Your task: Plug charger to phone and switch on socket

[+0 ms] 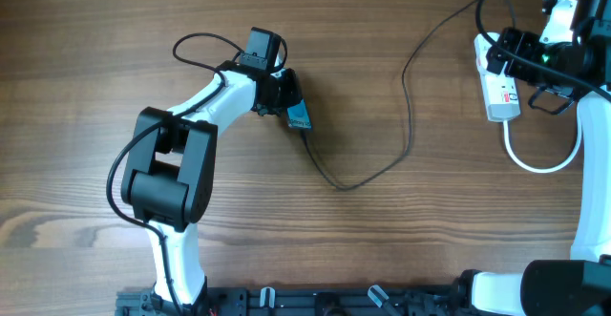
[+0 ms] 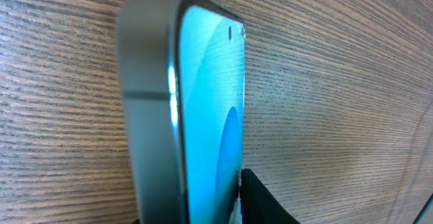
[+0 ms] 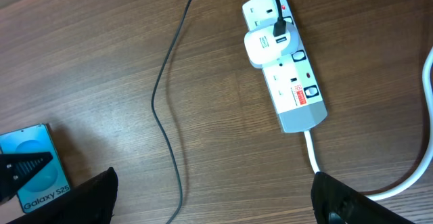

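Phone [image 2: 210, 116] on edge at left end effector [image 1: 289, 99], grip unclear, right end effector [image 3: 213, 187] wide open, empty

**Brown wood-grain tabletop [image 1: 382, 259] under soft, even light**

The flat brown wooden surface fills every view edge to edge, its darker wavy grain running side to side. Light falls evenly from above, and the shadows on the wood are faint and soft-edged. Up close the grain shows as fine pale and dark streaks.
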